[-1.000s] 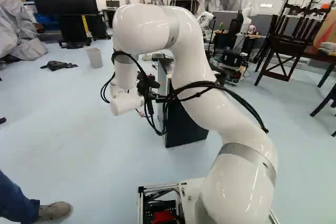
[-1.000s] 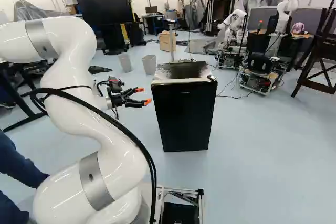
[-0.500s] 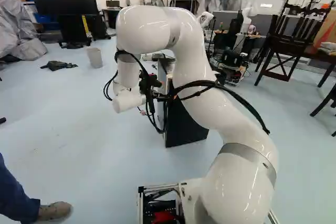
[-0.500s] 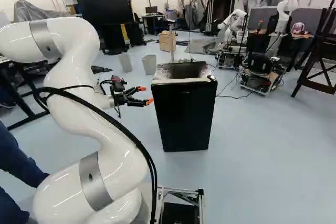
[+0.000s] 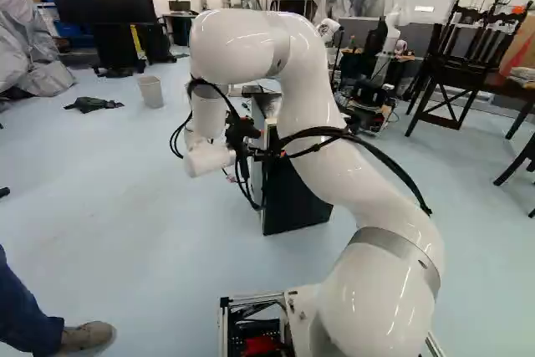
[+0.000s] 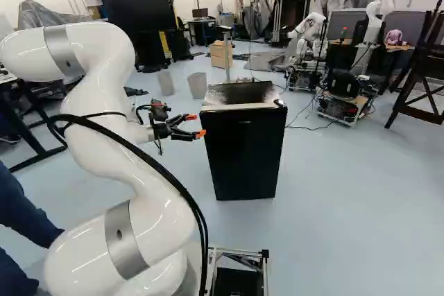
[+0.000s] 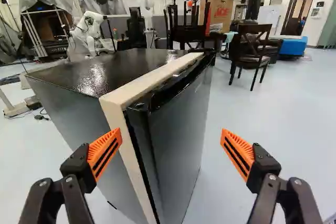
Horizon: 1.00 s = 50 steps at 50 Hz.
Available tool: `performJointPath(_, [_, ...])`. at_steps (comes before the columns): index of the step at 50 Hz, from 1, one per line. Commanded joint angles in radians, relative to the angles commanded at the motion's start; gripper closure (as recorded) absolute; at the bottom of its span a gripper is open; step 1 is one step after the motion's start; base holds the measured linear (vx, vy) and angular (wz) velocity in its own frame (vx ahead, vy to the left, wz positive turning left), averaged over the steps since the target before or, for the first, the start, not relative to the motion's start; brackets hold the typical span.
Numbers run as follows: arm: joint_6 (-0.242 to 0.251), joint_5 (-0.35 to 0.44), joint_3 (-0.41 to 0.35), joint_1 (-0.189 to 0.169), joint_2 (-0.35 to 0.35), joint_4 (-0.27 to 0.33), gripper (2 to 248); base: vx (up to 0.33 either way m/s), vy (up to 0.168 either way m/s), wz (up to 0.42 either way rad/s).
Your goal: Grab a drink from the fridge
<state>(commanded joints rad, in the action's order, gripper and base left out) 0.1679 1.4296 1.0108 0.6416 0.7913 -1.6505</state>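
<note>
We have our gripper (image 6: 199, 125) near the shut fridge (image 6: 244, 154), which stands on the floor (image 6: 340, 199) ahead of us; our jaws are wide apart, gripping nothing.

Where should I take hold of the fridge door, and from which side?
Probably the upright edge of the fridge door nearest the gripper, at the dark seam beside the cream frame, coming in from the side where the open gripper hangs. That edge faces it and no handle projects from the flat front, so hooking one finger there looks likelier than pinching.
</note>
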Motion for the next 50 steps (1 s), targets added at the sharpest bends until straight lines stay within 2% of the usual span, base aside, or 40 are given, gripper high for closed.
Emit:
performJointPath(23, [0.0, 0.0, 0.023, -0.028, 0.01, 0.0, 3, 0.0, 0.0, 0.0])
performJointPath(50, [0.0, 0.0, 0.001, -0.053, 0.001, 0.0, 3, 0.0, 0.0, 0.0])
